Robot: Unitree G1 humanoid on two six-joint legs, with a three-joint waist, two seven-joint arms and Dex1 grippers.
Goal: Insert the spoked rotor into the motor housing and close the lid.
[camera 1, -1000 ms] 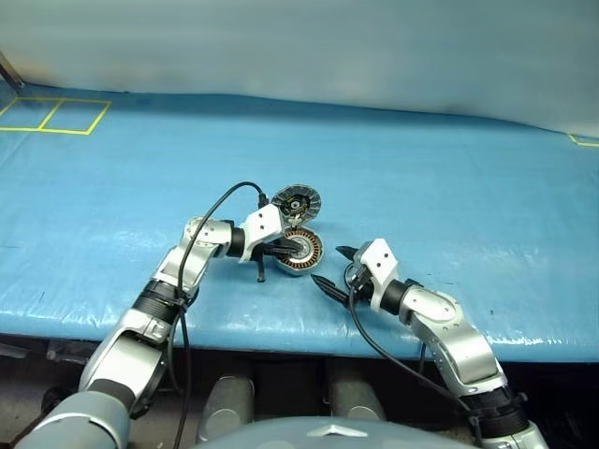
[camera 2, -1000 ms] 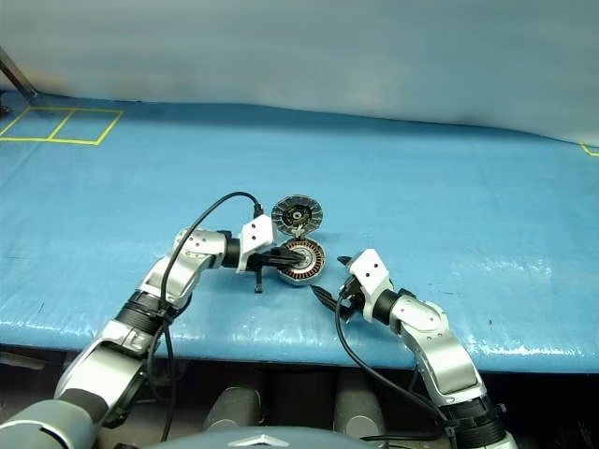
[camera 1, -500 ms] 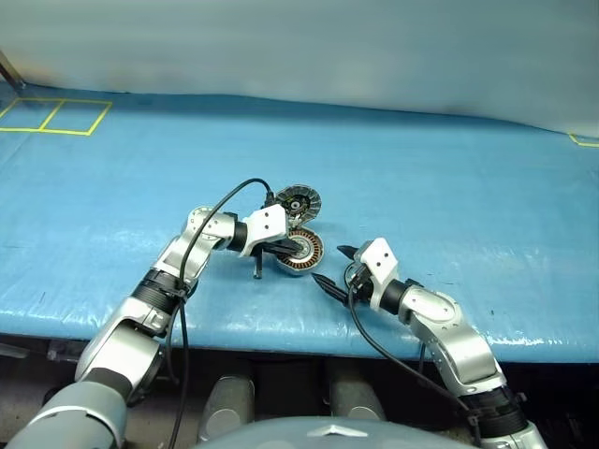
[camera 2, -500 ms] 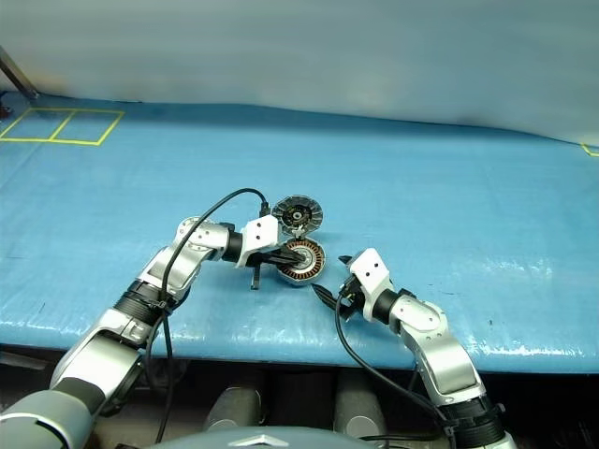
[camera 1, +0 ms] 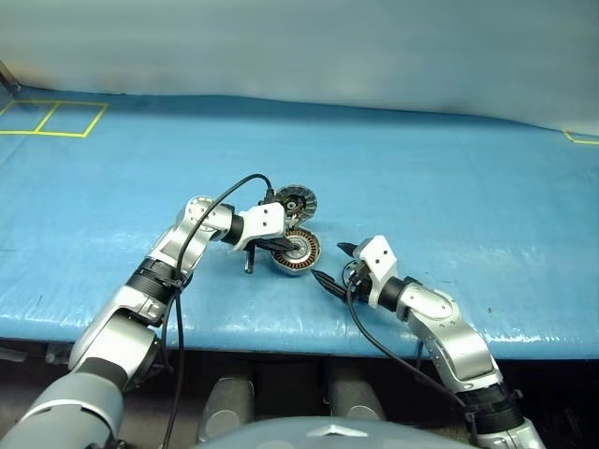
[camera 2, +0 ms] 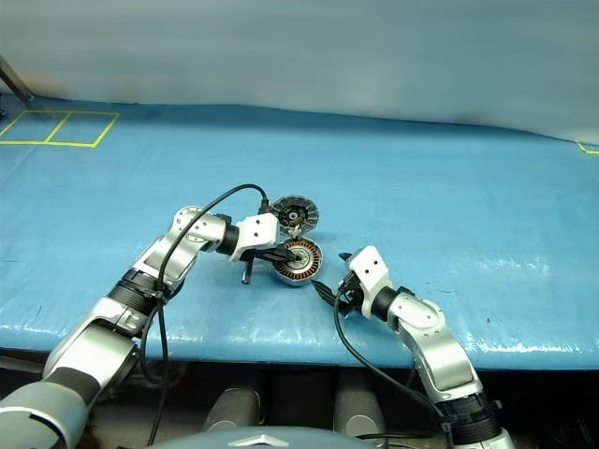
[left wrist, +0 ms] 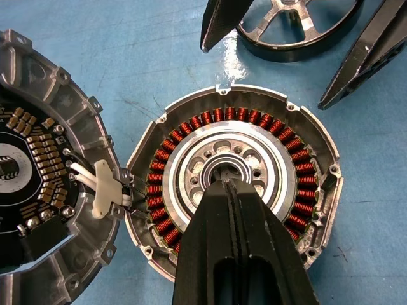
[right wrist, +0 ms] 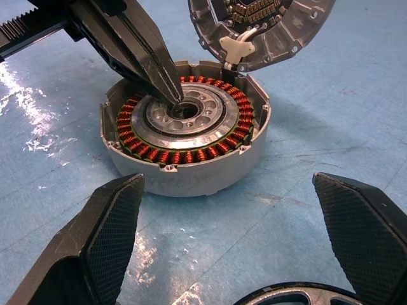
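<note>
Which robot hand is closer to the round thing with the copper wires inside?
The left. The left gripper, shut, has its tips at the centre of the motor housing. The right gripper is open, a little way off beside it.

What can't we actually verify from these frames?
- Spoked rotor: cut off by the left wrist view's edge and by the right wrist view's edge; whole shape unconfirmed.
- Motor housing centre bore: the shut left gripper tip sits over it, hiding its depth and any contact.
- Lid: cut by the frame edge; the hinge joint is unclear.
- Right gripper: open, holding nothing.
</note>
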